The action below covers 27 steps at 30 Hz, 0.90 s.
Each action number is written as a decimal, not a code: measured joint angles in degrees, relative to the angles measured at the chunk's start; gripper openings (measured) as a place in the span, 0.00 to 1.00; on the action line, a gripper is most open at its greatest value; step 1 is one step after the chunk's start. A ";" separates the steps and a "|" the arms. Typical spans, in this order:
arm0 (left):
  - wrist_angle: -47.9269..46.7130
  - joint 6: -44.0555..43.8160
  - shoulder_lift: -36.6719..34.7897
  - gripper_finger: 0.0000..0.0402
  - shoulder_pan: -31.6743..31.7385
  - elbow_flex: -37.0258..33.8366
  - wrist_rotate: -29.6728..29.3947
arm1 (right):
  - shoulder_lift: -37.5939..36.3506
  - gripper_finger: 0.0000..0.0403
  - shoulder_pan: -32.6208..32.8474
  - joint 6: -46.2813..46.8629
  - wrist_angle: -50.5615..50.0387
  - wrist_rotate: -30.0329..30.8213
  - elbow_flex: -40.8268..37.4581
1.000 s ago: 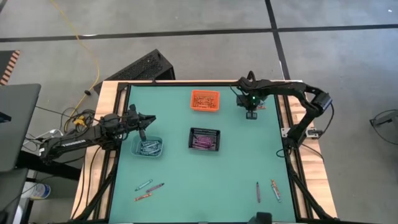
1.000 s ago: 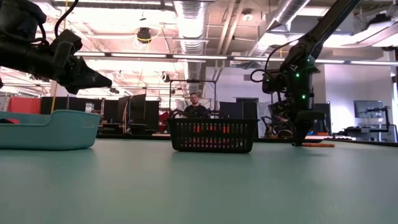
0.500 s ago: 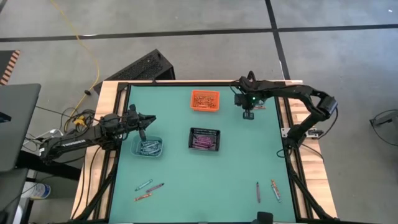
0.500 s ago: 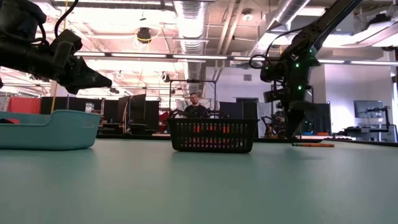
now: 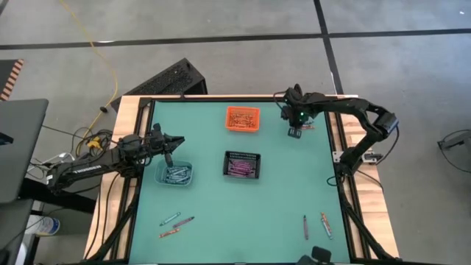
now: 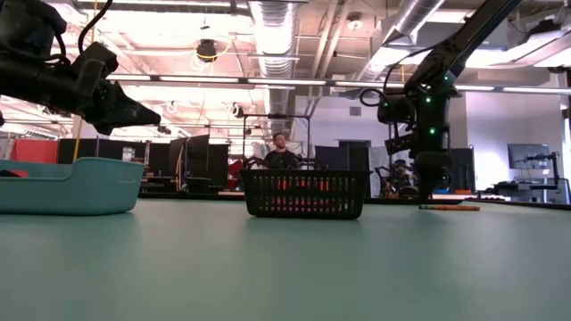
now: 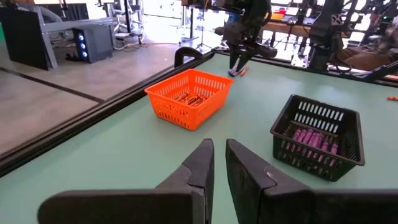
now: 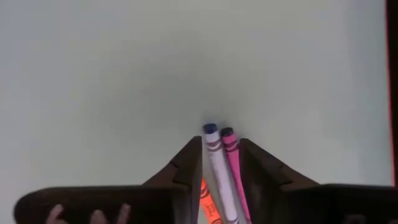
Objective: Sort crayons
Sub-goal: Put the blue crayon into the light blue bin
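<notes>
Inside orange bin [image 5: 242, 118] orange crayons [image 7: 188, 98]; black bin [image 5: 242, 165], purple.

Both arms matte black, jointed links with black cabling along them; right arm [image 5: 346, 110] has a green LED lit just behind its wedge-shaped black fingers [image 8: 186, 165].

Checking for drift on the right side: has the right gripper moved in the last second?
Yes. In the high view the right gripper has shifted slightly toward the table's far edge, judged against the orange bin.

Orange bin [image 5: 242, 118], black bin [image 5: 242, 165], teal bin [image 5: 175, 174] on green table [image 5: 280, 199]; person [image 6: 280, 152] behind, blurry.
</notes>
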 joint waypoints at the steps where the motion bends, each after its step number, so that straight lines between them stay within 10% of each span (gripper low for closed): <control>1: 0.00 0.00 -0.02 0.07 0.00 0.00 0.00 | -0.01 0.28 0.19 0.00 -0.34 0.00 0.00; 27: 0.00 0.01 0.00 0.07 0.00 0.01 0.02 | -0.12 0.27 -0.43 -6.44 4.21 -3.12 -5.09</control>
